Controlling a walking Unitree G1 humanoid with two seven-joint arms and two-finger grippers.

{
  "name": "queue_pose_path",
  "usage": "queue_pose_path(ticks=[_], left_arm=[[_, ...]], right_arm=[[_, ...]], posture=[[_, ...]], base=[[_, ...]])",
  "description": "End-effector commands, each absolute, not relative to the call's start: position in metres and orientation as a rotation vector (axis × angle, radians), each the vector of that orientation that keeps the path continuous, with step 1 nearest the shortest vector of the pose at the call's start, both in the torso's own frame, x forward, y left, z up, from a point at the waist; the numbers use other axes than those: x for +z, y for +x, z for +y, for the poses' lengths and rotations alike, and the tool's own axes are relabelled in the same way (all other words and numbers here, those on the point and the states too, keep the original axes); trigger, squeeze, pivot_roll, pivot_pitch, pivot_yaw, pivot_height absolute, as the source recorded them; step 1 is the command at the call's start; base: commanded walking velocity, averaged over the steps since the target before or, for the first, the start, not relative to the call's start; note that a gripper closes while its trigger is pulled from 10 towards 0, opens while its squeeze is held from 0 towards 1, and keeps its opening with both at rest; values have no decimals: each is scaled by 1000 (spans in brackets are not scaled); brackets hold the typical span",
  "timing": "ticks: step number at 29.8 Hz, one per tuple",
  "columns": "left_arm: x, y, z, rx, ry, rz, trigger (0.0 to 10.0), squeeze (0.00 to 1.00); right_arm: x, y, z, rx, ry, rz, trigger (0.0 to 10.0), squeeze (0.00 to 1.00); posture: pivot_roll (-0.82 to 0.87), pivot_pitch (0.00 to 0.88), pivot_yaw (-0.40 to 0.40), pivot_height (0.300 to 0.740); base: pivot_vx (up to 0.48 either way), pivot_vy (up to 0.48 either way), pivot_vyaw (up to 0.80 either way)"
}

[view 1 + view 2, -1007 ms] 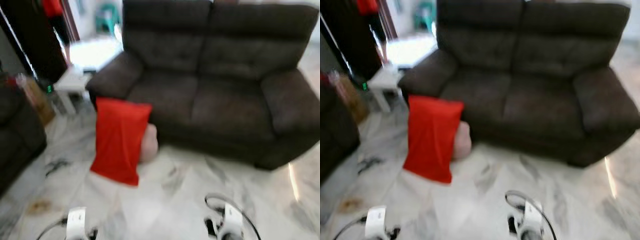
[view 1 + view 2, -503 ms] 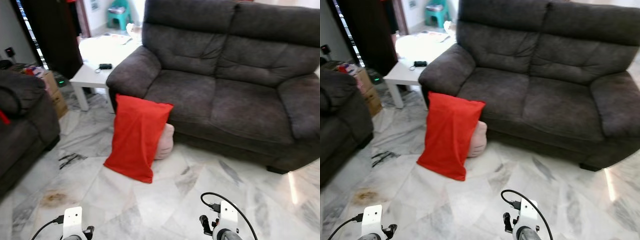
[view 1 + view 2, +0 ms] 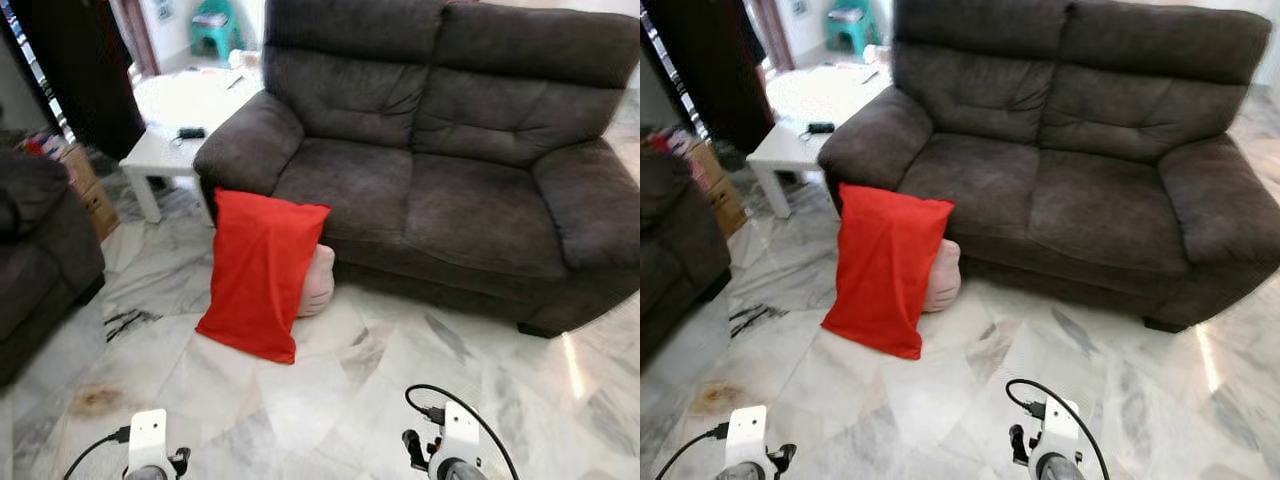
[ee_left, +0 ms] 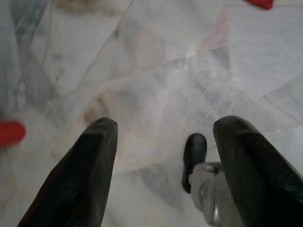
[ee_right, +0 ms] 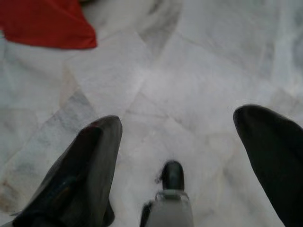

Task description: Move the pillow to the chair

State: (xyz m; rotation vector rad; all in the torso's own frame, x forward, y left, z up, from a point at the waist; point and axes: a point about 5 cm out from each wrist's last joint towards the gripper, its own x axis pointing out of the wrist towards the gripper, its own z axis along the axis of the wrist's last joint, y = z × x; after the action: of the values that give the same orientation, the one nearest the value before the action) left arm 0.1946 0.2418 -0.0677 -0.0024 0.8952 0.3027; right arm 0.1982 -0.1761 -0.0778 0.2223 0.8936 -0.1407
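Marble floor [image 3: 330,400], red pillow [image 3: 262,272] against dark sofa [image 3: 440,170], white table [image 3: 175,120] beside.

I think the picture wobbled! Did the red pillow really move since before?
No. The red pillow leans against the sofa front below its armrest, with the pink thing behind it, just as earlier. The camera shifted, not the pillow.

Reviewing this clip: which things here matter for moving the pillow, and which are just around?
Job:
red pillow, leaning against the sofa front
left gripper, open, over the floor
right gripper, open, over the floor

Just around:
dark sofa
white side table
pink cushion
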Motion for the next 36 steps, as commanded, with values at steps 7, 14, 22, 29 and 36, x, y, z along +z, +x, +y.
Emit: queue_pose_path(ticks=[7,14,22,29,36], left_arm=[[-70,190,242,311,-8,920,10000,0],[-70,190,242,312,-9,918,10000,0],[-70,191,241,312,-11,917,10000,0],[-70,191,240,310,-12,918,10000,0],[-70,191,241,312,-12,917,10000,0]], right_arm=[[-78,199,-173,-140,239,895,10000,0],[-77,200,-173,-127,226,894,10000,0],[-77,200,-174,-132,235,894,10000,0],[-77,201,-175,-122,216,893,10000,0],[-77,201,-174,-132,229,896,10000,0]], posture=[[-10,0,-38,740],[-8,0,-39,740],[-8,0,-40,740],[-10,0,-40,740],[-7,0,-40,740]], base=[[264,0,0],[322,0,0],[330,0,619],[328,0,0],[330,0,318]])
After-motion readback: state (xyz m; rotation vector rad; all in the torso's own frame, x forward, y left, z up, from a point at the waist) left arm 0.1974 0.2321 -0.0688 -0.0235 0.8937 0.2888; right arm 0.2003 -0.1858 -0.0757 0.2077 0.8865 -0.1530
